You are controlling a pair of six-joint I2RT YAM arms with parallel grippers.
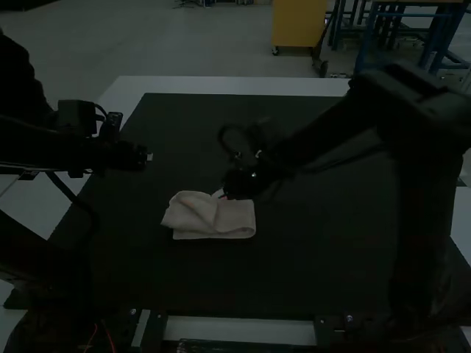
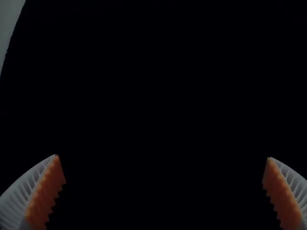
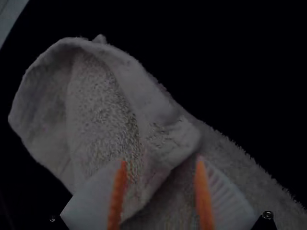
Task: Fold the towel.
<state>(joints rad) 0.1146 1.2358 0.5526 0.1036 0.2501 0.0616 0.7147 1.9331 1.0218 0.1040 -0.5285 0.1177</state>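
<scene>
Just left of centre on the dark mat [image 1: 331, 257], in its nearer half, lies the towel [image 1: 235, 223] – pale, compact and folded into layers, with its long side running roughly across the high view. The mat covers much of the white table [image 1: 221, 86]. Over the towel's left portion a loose flap sits unevenly, its upper layer creased and angled across the lower one; the right portion lies flatter, with a rounded corner toward the near side.

Right gripper [image 1: 227, 194]: positioned at the towel's far edge, the right arm reaching across from its own side. In the right wrist view the right gripper [image 3: 161, 160] has its ribbed white fingers moderately apart, with a section of the towel visible between the orange pads [image 3: 205, 196]. A raised, curling flap extends beyond the fingertips, with coarse looped pile inside and a smoother band along its border; the pads are not closed together on it. Whether either finger touches the cloth cannot be told.

Left gripper [image 1: 149, 157]: above the left part of the mat, well apart from the towel. In the left wrist view the left gripper [image 2: 163, 158] stands wide – ribbed fingers spread, orange pads [image 2: 45, 196] far from each other, nothing held, dark mat beyond.
</scene>
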